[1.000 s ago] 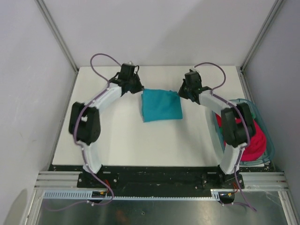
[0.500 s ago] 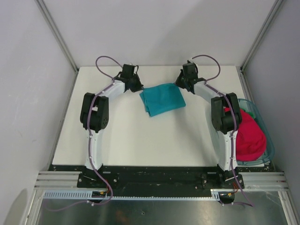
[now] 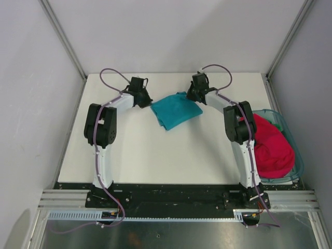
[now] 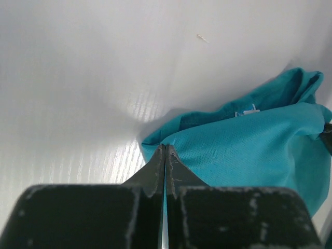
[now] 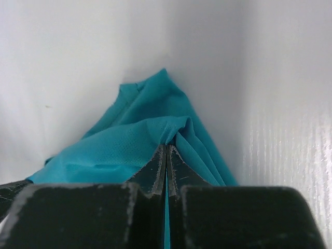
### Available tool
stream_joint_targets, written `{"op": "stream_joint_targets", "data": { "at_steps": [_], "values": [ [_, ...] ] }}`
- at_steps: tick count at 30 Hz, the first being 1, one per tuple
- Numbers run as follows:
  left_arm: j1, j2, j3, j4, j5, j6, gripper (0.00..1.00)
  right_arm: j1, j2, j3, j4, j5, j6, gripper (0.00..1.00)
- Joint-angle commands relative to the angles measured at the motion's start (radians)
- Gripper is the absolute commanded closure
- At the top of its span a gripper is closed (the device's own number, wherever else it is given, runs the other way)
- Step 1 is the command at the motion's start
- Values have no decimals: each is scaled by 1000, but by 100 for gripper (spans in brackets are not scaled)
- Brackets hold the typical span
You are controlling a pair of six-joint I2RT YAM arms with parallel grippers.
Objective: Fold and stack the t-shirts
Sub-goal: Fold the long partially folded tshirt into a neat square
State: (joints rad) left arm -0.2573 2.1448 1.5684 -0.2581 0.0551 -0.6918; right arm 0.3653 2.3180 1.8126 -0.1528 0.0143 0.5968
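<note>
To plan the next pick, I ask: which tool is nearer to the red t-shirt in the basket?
Right. The right tool, shut on the teal t-shirt, is beyond and left of the red t-shirt; the left tool grips the teal one's other side, farther left.

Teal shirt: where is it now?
Top view: the teal shirt is at the far centre of the table, gripped on its left by the left gripper and on its right by the right gripper.
</note>
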Motion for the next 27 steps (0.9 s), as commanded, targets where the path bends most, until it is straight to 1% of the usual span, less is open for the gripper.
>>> {"op": "stream_joint_targets", "data": {
  "at_steps": [1, 3, 9, 14, 17, 19, 22, 25, 27],
  "values": [
    [9, 31, -5, 26, -16, -11, 100, 9, 20, 51, -100, 40, 22, 100],
    [8, 36, -15, 27, -2, -8, 100, 3, -12, -2, -118, 55, 43, 100],
    [-18, 18, -52, 27, 72, 27, 100, 1, -218, -347, -86, 65, 128, 100],
    [-63, -68, -162, 29, 96, 48, 100, 53, -420, -618, -92, 103, 169, 100],
    [-91, -137, -242, 32, 91, 56, 100, 73, -554, -736, -104, 114, 187, 100],
    [-99, -181, -280, 34, 85, 59, 100, 76, -623, -771, -113, 126, 182, 100],
    [-101, -234, -304, 33, 74, 68, 100, 76, -697, -776, -97, 130, 148, 100],
    [-97, -252, -293, 33, 55, 82, 100, 59, -707, -741, -73, 128, 115, 100],
    [-86, -234, -273, 33, 56, 91, 100, 38, -687, -728, -15, 110, 90, 100]
  ]
}}
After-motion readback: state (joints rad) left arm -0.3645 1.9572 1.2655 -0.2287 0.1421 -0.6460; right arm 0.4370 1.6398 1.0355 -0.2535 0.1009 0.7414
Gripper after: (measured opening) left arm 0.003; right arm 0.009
